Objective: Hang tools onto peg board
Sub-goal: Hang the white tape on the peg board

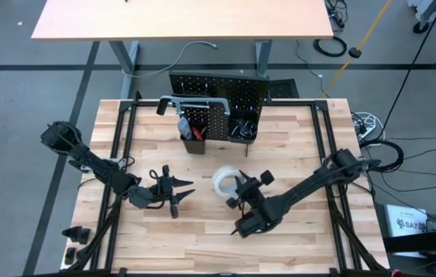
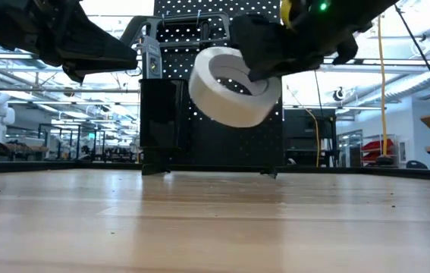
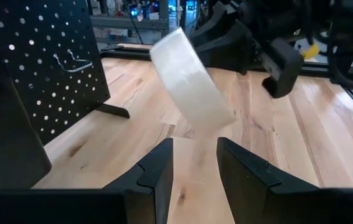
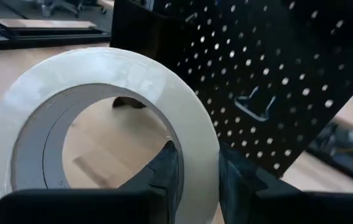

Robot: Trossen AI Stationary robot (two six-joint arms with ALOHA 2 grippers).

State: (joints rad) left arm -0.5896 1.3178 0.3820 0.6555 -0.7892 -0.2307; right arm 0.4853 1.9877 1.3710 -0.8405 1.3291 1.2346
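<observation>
One white tape roll [image 4: 101, 118] pinched in my right gripper [image 4: 192, 165], clear of peg board [image 1: 218, 96]; left gripper [image 3: 195, 165] narrowly open, empty.

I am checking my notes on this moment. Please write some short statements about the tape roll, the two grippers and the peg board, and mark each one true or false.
1. The right gripper holds the white tape roll by its wall, one finger inside the ring. True.
2. The tape roll lies flat on the table. False: it is lifted clear of the wood.
3. The left gripper is shut on a wrench. False: it is open and empty, near the roll.
4. The peg board stands upright at the far side of the table. True.
5. The tape roll already hangs on a hook. False: the hook is bare.
</observation>
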